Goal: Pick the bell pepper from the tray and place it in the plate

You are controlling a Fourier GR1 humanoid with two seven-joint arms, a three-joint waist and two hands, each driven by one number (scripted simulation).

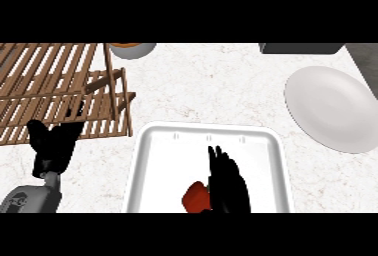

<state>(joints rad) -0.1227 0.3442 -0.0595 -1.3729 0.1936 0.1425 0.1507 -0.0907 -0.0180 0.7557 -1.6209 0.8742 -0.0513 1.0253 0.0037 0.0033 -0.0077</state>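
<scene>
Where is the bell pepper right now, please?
In the head view, the bell pepper lies in the white tray near the view's lower edge, just left of the right hand.

The bell pepper (195, 196) is red and rounded. It lies in the near half of the tray, toward 6 o'clock, and my right hand (227, 182) covers its 3 o'clock side. The tray (142, 160) is white and rectangular, with rounded corners and a raised rim, and sits low in the middle of my view. The plate (332, 107) is white and round, lying flat on the counter at 2 o'clock from the tray, apart from it.
</scene>
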